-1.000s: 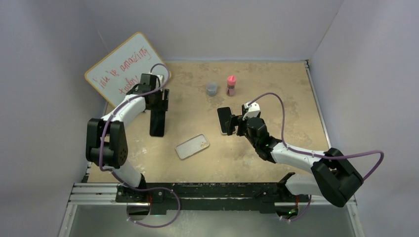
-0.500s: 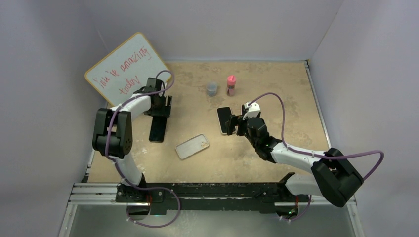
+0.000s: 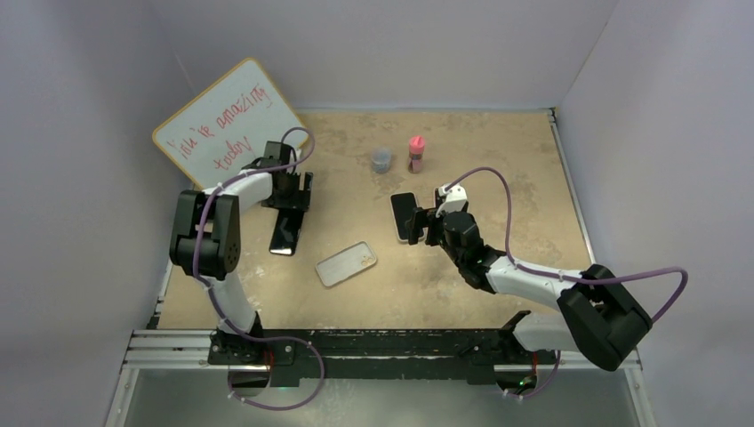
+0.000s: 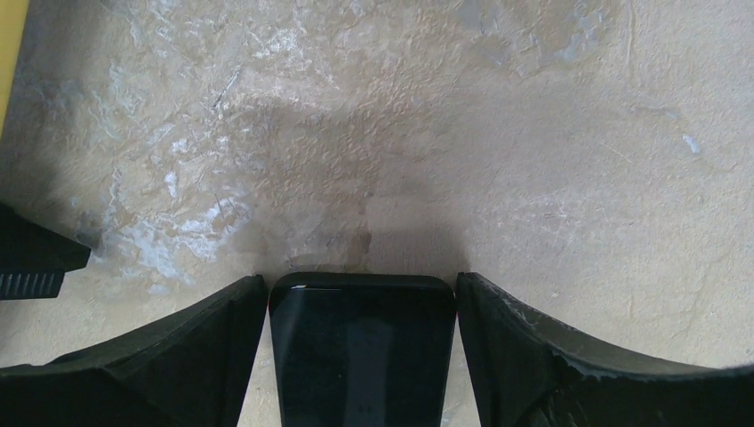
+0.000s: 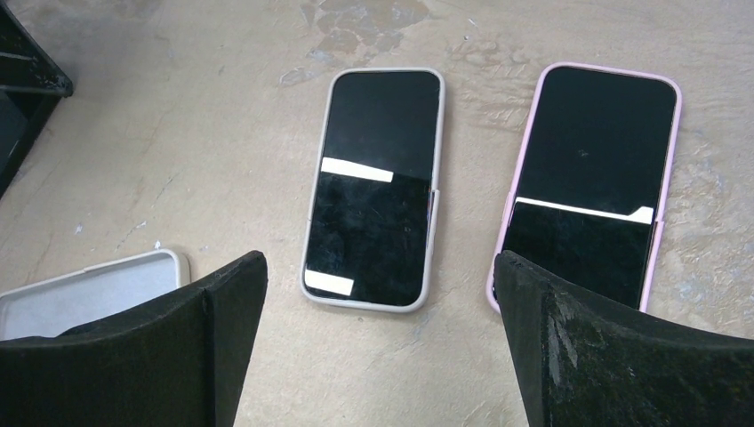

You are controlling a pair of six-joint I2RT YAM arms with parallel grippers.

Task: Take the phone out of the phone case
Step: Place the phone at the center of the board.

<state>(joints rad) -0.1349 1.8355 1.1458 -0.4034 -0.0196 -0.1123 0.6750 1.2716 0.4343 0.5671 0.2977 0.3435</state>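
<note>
Black and bare, the phone (image 4: pixel 360 356) is laid down at the left between the left gripper's (image 3: pixel 290 203) parted fingers, seemingly for release, while the right gripper's (image 5: pixel 378 258) are spread wide.

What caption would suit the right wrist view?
Open right gripper frames a grey-cased phone and a pink-cased phone, side by side; empty case nearby.

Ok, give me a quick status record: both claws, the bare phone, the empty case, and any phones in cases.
left claw: open, fingers either side of the bare black phone, slivers of table showing between
bare black phone: on the table, no case on it
empty case: on the table, apart from both claws
right claw: open, empty, above two phones
cased phones: white-cased phone and pink-cased phone, side by side, screens up
</note>
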